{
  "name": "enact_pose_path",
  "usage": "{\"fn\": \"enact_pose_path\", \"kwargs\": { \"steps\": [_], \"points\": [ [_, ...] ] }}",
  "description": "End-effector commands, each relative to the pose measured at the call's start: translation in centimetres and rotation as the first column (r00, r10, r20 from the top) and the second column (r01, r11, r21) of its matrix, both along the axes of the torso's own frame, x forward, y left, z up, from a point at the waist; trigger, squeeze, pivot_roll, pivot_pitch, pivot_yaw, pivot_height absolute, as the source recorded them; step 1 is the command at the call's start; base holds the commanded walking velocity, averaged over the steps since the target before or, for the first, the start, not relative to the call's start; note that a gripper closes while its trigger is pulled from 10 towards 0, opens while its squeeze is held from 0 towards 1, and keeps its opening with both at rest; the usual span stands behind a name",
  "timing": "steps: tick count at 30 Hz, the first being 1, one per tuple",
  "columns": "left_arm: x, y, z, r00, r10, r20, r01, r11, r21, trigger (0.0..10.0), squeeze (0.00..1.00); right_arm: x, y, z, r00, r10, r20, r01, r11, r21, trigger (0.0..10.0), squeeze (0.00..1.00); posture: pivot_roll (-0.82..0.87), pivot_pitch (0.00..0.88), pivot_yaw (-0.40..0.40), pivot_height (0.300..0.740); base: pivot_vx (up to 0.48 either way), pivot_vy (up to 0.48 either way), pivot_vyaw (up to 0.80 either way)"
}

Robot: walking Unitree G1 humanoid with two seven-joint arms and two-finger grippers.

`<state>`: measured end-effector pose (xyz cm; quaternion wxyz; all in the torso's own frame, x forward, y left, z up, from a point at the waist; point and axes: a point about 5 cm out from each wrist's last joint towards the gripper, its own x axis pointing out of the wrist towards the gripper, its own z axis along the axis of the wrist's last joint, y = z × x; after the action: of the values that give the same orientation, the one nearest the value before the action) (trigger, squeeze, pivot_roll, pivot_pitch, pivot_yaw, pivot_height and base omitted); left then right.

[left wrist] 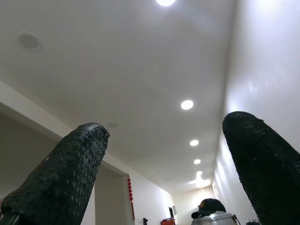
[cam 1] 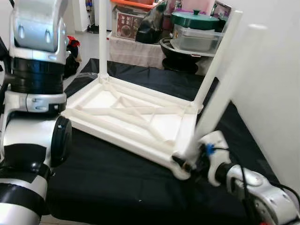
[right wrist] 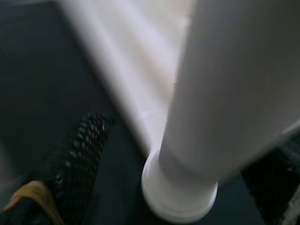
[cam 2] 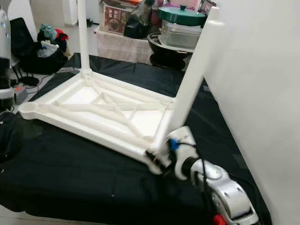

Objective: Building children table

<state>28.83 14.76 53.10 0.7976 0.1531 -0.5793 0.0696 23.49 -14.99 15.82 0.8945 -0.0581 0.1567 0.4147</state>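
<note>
A white plastic children's table [cam 1: 126, 115] lies upside down on a black cloth [cam 1: 117, 183]. One white leg [cam 1: 102, 37] stands upright at its far left corner and another [cam 1: 218, 61] at the far right. A third leg [cam 1: 225, 89] stands at the near right corner. My right gripper [cam 1: 186, 163] is at that leg's base, open, with a finger on either side. In the right wrist view one finger [right wrist: 79, 154] is clearly apart from the leg [right wrist: 225, 93]. The near left corner socket [cam 2: 27, 108] is empty. My left gripper [left wrist: 168, 124] is raised, open, pointing at the ceiling.
A white wall [cam 1: 276, 93] runs close along the right. Behind the black cloth stand a green-lidded pot [cam 1: 194, 19], a black bowl [cam 1: 180, 51] and boxes [cam 1: 129, 23]. A dark bag with toys [cam 2: 44, 49] sits on the floor at the far left.
</note>
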Motion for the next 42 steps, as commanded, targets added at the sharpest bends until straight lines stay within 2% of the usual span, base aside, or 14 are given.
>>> {"fn": "enact_pose_path", "kwargs": {
  "steps": [1, 2, 10, 11, 13, 22, 25, 27, 30, 32, 33, 34, 37, 42],
  "points": [
    [-0.1, -0.3, 0.2, 1.000, 0.000, 0.011, 0.000, 1.000, 0.009, 10.0, 0.00, -1.9, 2.1, 0.7, 0.972, 0.234, 0.003, -0.233, 0.969, 0.086, 10.0, 1.00, 0.11, 0.000, -0.162, 0.740, 0.000, 0.000, 0.00],
    [-0.1, -0.1, 0.4, 1.000, -0.004, 0.018, 0.004, 1.000, -0.006, 10.0, 0.00, -1.2, 1.1, 1.0, 0.975, 0.215, 0.051, -0.218, 0.974, 0.056, 10.0, 0.00, 0.10, 0.000, -0.157, 0.740, 0.000, 0.000, 0.00],
    [-0.1, -0.1, 0.6, 1.000, -0.009, 0.018, 0.009, 1.000, -0.010, 10.0, 0.00, 2.1, -1.2, 1.8, 0.988, 0.064, 0.139, -0.064, 0.998, -0.003, 10.0, 0.00, 0.11, 0.000, -0.163, 0.740, 0.000, 0.000, 0.00],
    [-0.2, -0.2, 0.6, 1.000, -0.006, 0.018, 0.006, 1.000, -0.007, 10.0, 0.00, 3.0, -1.5, 1.8, 0.991, -0.025, 0.129, 0.023, 1.000, 0.016, 4.9, 0.00, 0.11, 0.000, -0.163, 0.740, 0.000, 0.000, 0.00],
    [-0.1, -0.4, 0.6, 1.000, -0.009, 0.012, 0.009, 1.000, 0.003, 10.0, 0.00, 4.7, -2.5, 1.5, 0.972, -0.212, 0.103, 0.210, 0.977, 0.028, 0.0, 0.00, 0.12, 0.000, -0.164, 0.740, 0.000, 0.000, 0.00],
    [3.0, 0.1, -3.3, 0.978, -0.042, -0.203, 0.052, 0.998, 0.043, 10.0, 0.00, 6.3, -6.0, -0.3, 0.778, -0.625, 0.063, 0.627, 0.779, -0.009, 0.0, 0.00, 0.09, 0.000, -0.132, 0.740, 0.000, 0.000, 0.00],
    [7.5, 3.0, -13.9, 0.832, 0.024, -0.554, 0.002, 0.999, 0.048, 10.0, 0.00, 5.6, -8.7, -2.6, 0.492, -0.870, -0.008, 0.870, 0.492, -0.034, 0.0, 0.00, 0.09, 0.000, -0.126, 0.740, 0.000, 0.000, 0.00],
    [7.5, 3.0, -13.9, 0.832, 0.024, -0.554, 0.002, 0.999, 0.048, 10.0, 0.00, 5.6, -8.7, -2.6, 0.492, -0.870, -0.008, 0.870, 0.492, -0.034, 0.0, 0.00, 0.09, 0.000, -0.126, 0.740, 0.000, 0.000, 0.00],
    [8.6, 4.2, -24.6, 0.578, 0.084, -0.811, 0.038, 0.991, 0.130, 10.0, 0.00, 5.0, -8.9, -3.7, 0.391, -0.918, -0.066, 0.917, 0.395, -0.051, 0.0, 0.00, 0.08, 0.000, -0.118, 0.740, 0.000, 0.000, 0.00],
    [8.6, 4.2, -24.6, 0.578, 0.084, -0.811, 0.038, 0.991, 0.130, 10.0, 0.00, 5.0, -8.9, -3.7, 0.391, -0.918, -0.066, 0.917, 0.395, -0.051, 0.0, 0.00, 0.08, 0.000, -0.118, 0.740, 0.000, 0.000, 0.00],
    [8.0, 4.3, -29.6, 0.437, 0.124, -0.891, 0.114, 0.975, 0.191, 10.0, 0.00, 5.3, -7.8, -3.5, 0.456, -0.886, -0.090, 0.888, 0.459, -0.018, 10.0, 0.00, 0.08, 0.000, -0.116, 0.740, 0.000, 0.000, 0.00],
    [8.0, 4.3, -29.6, 0.437, 0.124, -0.891, 0.114, 0.975, 0.191, 10.0, 0.00, 5.3, -7.8, -3.5, 0.456, -0.886, -0.090, 0.888, 0.459, -0.018, 10.0, 0.00, 0.08, 0.000, -0.116, 0.740, 0.000, 0.000, 0.00],
    [5.3, 3.3, -35.9, 0.243, 0.102, -0.965, 0.315, 0.932, 0.178, 10.0, 0.00, 5.3, -2.3, 1.0, 0.862, -0.508, -0.004, 0.493, 0.835, 0.246, 10.0, 0.00, 0.08, 0.000, -0.117, 0.740, 0.000, 0.000, 0.00],
    [4.6, 1.8, -35.3, 0.274, 0.050, -0.960, 0.412, 0.896, 0.165, 10.0, 0.00, 2.9, 0.1, 3.3, 0.982, -0.146, 0.121, 0.104, 0.949, 0.299, 10.0, 0.00, 0.09, 0.000, -0.117, 0.740, 0.000, 0.000, 0.00]
  ]
}}
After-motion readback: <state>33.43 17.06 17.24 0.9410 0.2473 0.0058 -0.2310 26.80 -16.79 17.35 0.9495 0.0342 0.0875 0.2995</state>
